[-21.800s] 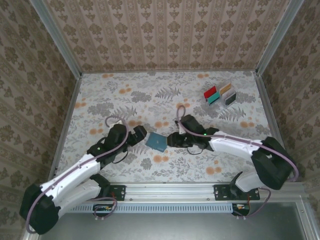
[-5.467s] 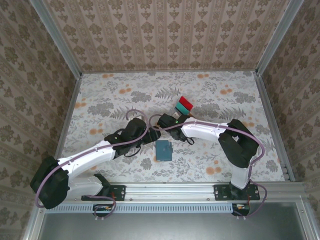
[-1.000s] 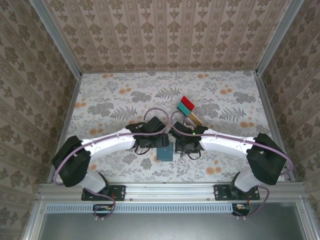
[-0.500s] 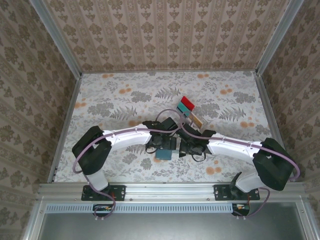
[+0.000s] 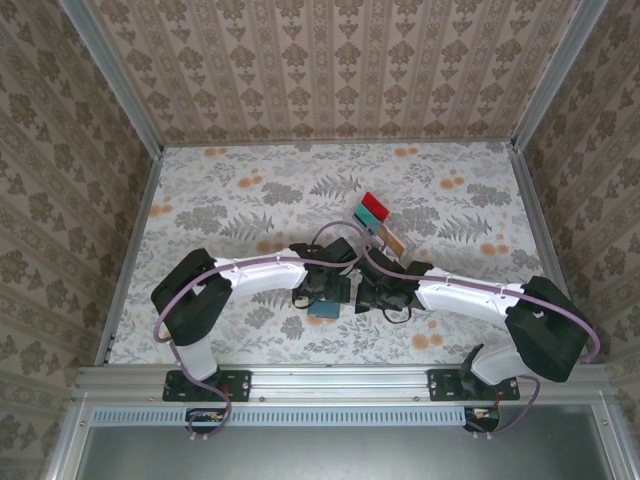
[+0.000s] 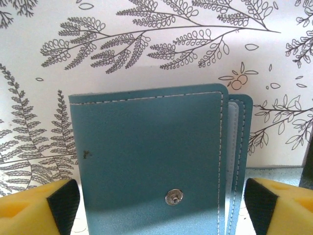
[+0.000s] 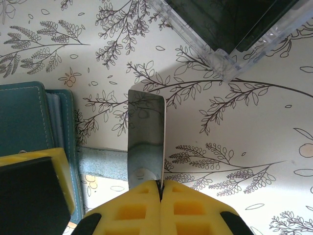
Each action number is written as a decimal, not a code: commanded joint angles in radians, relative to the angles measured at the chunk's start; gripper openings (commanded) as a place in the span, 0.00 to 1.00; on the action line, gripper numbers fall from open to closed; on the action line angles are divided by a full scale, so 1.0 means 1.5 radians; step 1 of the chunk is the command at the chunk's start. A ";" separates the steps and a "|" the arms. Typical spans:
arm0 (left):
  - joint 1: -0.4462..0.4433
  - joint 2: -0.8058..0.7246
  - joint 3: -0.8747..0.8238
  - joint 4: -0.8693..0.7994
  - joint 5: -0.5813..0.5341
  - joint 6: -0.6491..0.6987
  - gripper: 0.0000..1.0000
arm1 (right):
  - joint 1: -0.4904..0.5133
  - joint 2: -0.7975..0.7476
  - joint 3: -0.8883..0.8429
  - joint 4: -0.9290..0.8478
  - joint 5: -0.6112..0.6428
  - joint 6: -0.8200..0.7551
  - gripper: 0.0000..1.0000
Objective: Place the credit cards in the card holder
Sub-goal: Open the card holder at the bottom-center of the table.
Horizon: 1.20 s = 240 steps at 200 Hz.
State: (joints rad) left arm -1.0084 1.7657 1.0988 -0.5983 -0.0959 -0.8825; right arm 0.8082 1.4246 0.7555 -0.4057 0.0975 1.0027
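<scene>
Right end effector point(image 7: 161, 185) is pressed together on one credit card point(image 7: 145, 132), pinching it by its short end so most of it sticks out in front. That makes sense to me, since the free end is what has to slide into a pocket. The card holder point(image 6: 146, 147) lies flat on the counter point(image 6: 146, 29), just left of that card, with its open edge and grey inner layers facing it.

Left end effector point(image 6: 161, 203) is spread wide, one finger on each side of the card holder. My guess is it's bracketing the thing so it won't skate away when the card pushes in. I can't tell if the pads actually touch its edges, though.

The other credit cards point(image 5: 372, 210) stand upright in the clear rack point(image 7: 215, 54) a bit further back.

Hard to make out:
- The held card looks shiny grey, and no print is readable.
- The holder's near end is cut off in the left wrist view.
- From above, the arms cover most of the holder.
- It looks barely open, so the pocket may be hard to reach.
</scene>
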 commanded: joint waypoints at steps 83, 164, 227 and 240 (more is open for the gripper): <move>-0.005 -0.010 -0.025 -0.023 -0.032 -0.011 0.83 | -0.005 0.020 -0.019 -0.038 0.011 0.006 0.00; -0.005 -0.076 -0.029 -0.068 -0.072 -0.007 0.79 | -0.005 0.036 -0.013 -0.053 0.028 0.003 0.00; -0.005 -0.115 -0.039 -0.087 -0.092 -0.008 0.57 | -0.006 0.040 -0.004 -0.058 0.028 -0.003 0.00; -0.002 -0.129 -0.041 -0.091 -0.099 -0.005 0.54 | -0.006 0.039 -0.002 -0.058 0.028 -0.005 0.00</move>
State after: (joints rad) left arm -1.0142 1.6234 1.0588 -0.6621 -0.1883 -0.8963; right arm 0.8062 1.4487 0.7601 -0.3992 0.1009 1.0023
